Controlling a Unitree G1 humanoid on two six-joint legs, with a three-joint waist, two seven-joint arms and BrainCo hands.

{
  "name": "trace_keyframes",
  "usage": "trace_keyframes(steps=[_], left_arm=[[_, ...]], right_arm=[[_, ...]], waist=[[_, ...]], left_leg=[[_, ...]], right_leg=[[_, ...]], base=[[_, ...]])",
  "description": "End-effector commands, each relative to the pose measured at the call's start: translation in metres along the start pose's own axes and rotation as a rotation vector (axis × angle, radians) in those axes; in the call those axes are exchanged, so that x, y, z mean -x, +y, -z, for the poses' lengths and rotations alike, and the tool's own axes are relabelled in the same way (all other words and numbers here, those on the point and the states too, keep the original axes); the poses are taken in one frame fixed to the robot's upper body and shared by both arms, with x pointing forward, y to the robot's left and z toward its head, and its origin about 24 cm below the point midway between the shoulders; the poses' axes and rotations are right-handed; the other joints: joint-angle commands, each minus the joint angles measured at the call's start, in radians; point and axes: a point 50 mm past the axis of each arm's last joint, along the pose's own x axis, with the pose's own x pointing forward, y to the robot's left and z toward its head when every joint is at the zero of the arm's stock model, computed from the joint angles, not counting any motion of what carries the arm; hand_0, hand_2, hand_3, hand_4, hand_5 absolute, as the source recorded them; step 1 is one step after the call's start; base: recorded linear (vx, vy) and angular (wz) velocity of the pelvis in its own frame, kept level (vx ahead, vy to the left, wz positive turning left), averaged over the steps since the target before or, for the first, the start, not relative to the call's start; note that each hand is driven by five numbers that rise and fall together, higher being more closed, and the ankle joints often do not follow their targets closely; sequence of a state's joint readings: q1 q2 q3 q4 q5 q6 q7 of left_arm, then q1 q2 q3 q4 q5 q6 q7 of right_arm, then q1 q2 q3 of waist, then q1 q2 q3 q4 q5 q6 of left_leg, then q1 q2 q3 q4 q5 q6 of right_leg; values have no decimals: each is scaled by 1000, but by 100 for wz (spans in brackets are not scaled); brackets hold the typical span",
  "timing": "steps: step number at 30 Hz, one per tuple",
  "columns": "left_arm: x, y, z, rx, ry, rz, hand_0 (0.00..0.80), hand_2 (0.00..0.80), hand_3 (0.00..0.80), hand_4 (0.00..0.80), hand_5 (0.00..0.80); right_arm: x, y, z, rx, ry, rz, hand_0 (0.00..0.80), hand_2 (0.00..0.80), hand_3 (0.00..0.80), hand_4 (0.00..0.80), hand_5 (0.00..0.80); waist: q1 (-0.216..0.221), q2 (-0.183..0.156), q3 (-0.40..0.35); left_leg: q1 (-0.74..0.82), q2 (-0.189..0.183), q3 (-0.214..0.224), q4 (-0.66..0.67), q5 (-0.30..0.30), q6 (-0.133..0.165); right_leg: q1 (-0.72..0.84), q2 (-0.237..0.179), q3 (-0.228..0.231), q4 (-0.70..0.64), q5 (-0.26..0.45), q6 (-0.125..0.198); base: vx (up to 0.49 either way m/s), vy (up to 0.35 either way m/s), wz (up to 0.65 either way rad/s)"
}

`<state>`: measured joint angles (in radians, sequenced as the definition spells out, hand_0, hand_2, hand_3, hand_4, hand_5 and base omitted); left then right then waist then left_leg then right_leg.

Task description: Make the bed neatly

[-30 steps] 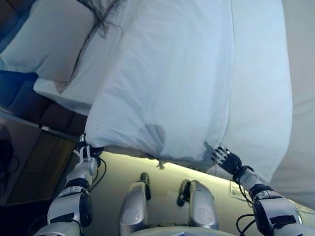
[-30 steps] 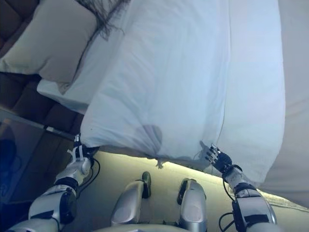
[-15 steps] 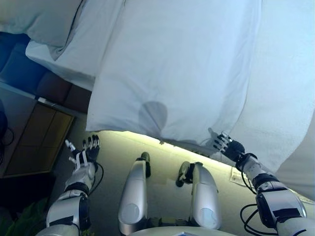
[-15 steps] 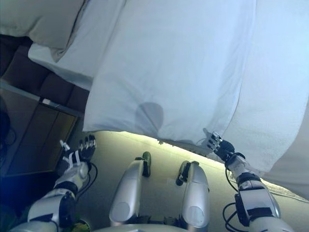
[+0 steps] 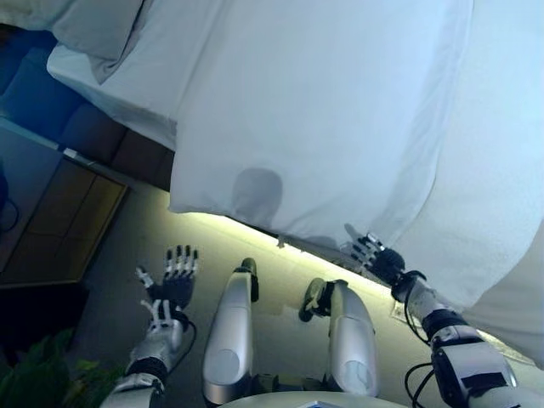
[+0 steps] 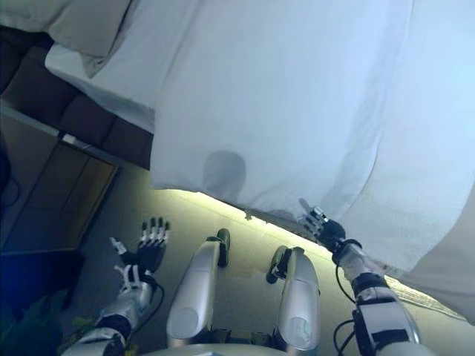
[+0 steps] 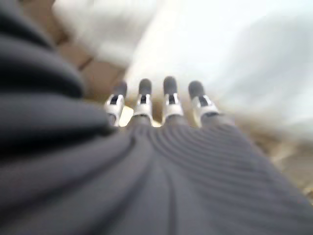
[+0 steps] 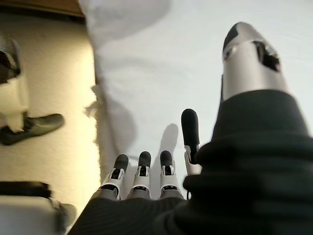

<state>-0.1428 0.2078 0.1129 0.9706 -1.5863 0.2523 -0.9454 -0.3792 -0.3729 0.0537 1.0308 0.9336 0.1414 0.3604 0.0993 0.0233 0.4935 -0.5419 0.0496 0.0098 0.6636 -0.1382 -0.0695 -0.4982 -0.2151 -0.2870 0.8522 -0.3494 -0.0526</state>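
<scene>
A white duvet (image 5: 323,110) lies spread over the bed and hangs over its near edge. A white pillow (image 5: 85,25) lies at the far left on the sheet (image 5: 127,93). My left hand (image 5: 170,285) is open with fingers spread, low over the floor and apart from the duvet; it also shows in the left wrist view (image 7: 156,105). My right hand (image 5: 370,253) is open at the duvet's hanging near edge, fingers straight against the cloth, as the right wrist view (image 8: 156,171) shows.
A dark padded bed base (image 5: 93,136) shows under the sheet at left. A wooden nightstand (image 5: 59,225) stands at left beside the bed. A green plant (image 5: 34,374) sits at the lower left. A lit strip (image 5: 255,234) runs under the bed edge.
My left hand has let go of the duvet corner and dropped down and away toward the floor, fingers spread. The camera has shifted. The right hand stays at the duvet's edge.
</scene>
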Motion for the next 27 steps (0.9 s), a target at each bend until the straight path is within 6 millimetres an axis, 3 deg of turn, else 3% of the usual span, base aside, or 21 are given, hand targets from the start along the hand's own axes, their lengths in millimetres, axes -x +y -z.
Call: trace_keyframes(steps=[1,5,12,13,14,17,18,23,26,27], left_arm=[[0,-24,16,-62,198,333,0,0,0,0,0],[-16,-41,26,-121,328,445,0,0,0,0,0],[-41,-57,21,-208,371,442,0,0,0,0,0],[-45,-60,19,-216,370,441,0,0,0,0,0],[-51,-64,17,-226,365,445,0,0,0,0,0],[-62,-70,16,-244,360,453,0,0,0,0,0],[-65,-73,16,-247,354,455,0,0,0,0,0],[-92,-88,8,-272,256,398,0,0,0,0,0],[-101,-94,-1,-277,202,373,0,0,0,0,0],[-104,-95,-3,-274,189,372,0,0,0,0,0]], right_arm=[[-3,12,-13,71,-68,-67,0,0,0,0,0],[-7,29,-14,132,-86,-132,0,0,0,0,0],[-11,44,-17,187,-82,-177,0,0,0,0,0],[-13,46,-19,190,-82,-178,0,0,0,0,0],[-14,50,-23,192,-85,-180,0,0,0,0,0],[-17,55,-27,178,-88,-187,0,0,0,0,0],[-18,57,-28,179,-90,-191,0,0,0,0,0],[-22,70,-35,208,-84,-231,0,0,0,0,0],[-21,76,-39,217,-89,-250,0,0,0,0,0],[-21,77,-39,216,-94,-252,0,0,0,0,0]], waist=[[18,-5,-27],[14,-4,-32],[-6,0,-36],[-9,2,-37],[-13,4,-34],[-24,8,-35],[-26,9,-31],[-52,4,-26],[-67,-6,-19],[-73,-10,-19]], left_leg=[[113,-58,61,-53,-60,100],[139,-51,62,-90,-44,101],[135,-40,73,-104,-30,97],[139,-42,66,-94,-57,91],[123,-40,76,-101,-27,95],[122,-41,72,-90,-53,89],[112,-39,80,-100,-23,94],[87,-36,88,-95,-17,90],[57,-30,95,-67,-24,87],[55,-31,88,-49,-54,81]], right_leg=[[57,8,61,-154,169,61],[79,4,58,-191,190,70],[68,-3,59,-204,204,75],[69,-1,71,-189,179,86],[54,-2,64,-197,204,75],[44,5,84,-179,178,84],[35,5,76,-191,204,73],[0,20,93,-182,204,71],[-29,26,101,-164,200,68],[-34,31,114,-146,173,77]], base=[[75,-37,9],[80,-27,3],[72,-1,1],[35,23,-1],[34,34,-1],[66,26,-1],[-42,31,-2],[21,45,-8],[58,37,-9],[114,41,-11]])
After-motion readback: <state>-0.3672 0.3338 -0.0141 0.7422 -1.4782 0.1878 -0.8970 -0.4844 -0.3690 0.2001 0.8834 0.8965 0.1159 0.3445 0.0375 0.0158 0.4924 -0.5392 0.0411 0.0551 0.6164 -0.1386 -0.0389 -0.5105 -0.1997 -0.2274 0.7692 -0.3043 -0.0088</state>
